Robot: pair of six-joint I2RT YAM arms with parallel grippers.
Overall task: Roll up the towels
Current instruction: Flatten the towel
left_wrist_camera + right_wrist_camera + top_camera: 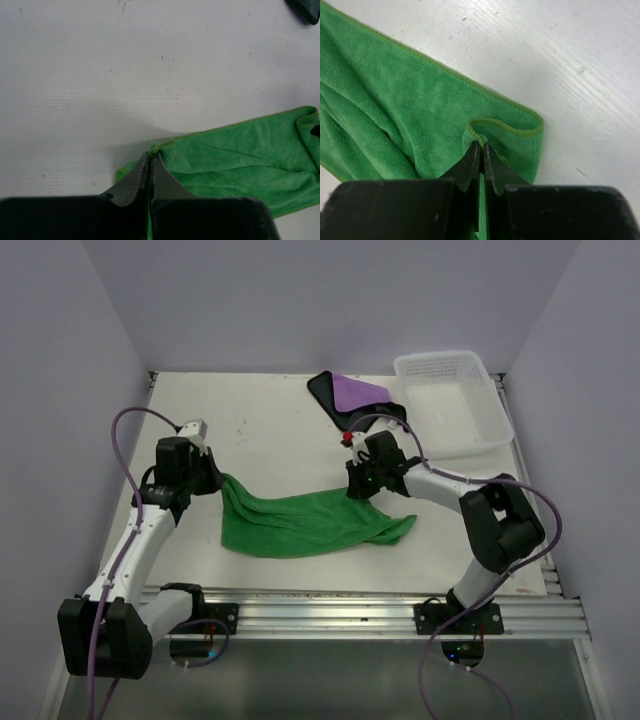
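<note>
The green towel [310,524] lies crumpled across the middle of the table between the two arms. My left gripper [213,476] is shut on its left corner, seen pinched between the jaws in the left wrist view [151,152]. My right gripper [362,485] is shut on its far right edge, where a fold of the hem is pinched in the right wrist view [481,146]. The green towel fills much of both wrist views [240,155] [390,110]. The purple towel [352,393], with a black tray under it showing at the edges, lies at the back beside the basket.
A white plastic lattice basket [447,400] stands at the back right. A purple cable loops over each arm. Metal rails run along the table's near edge [350,615]. Lilac walls close in the left, right and back sides.
</note>
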